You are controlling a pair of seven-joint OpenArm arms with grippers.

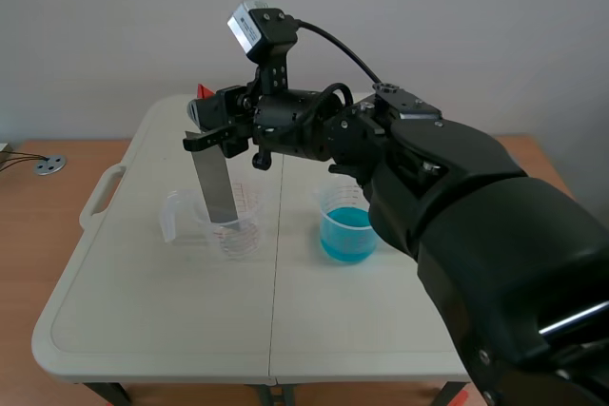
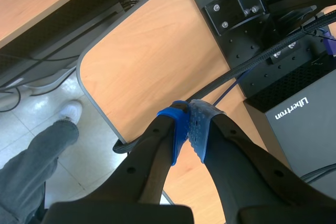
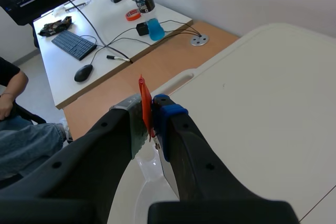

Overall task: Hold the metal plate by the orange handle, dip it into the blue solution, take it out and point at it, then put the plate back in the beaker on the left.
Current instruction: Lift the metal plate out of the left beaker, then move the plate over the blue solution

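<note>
**Plate in left beaker, held from above**
Right gripper (image 3: 150, 112) clenched on thin orange handle (image 3: 142, 94); grey metal plate (image 1: 217, 187) hangs, lower end inside the clear beaker (image 1: 246, 235) on the left.
Risk: a sideways move snags plate on rim and tips beaker over the white surface (image 1: 143, 301). Left gripper (image 2: 188, 125) closed, empty.

metal plate (image 1: 217, 187) smooth grey metal, dull sheen. orange handle (image 3: 142, 100) thin, smooth, plastic-looking. left beaker (image 1: 249, 206) and right beaker (image 1: 335, 202) clear glossy plastic. desk (image 1: 143, 311) matt off-white plastic. right end effector (image 3: 149, 114) matt black plastic, pads (image 3: 168, 116) blue, dotted, rubbery.
</note>
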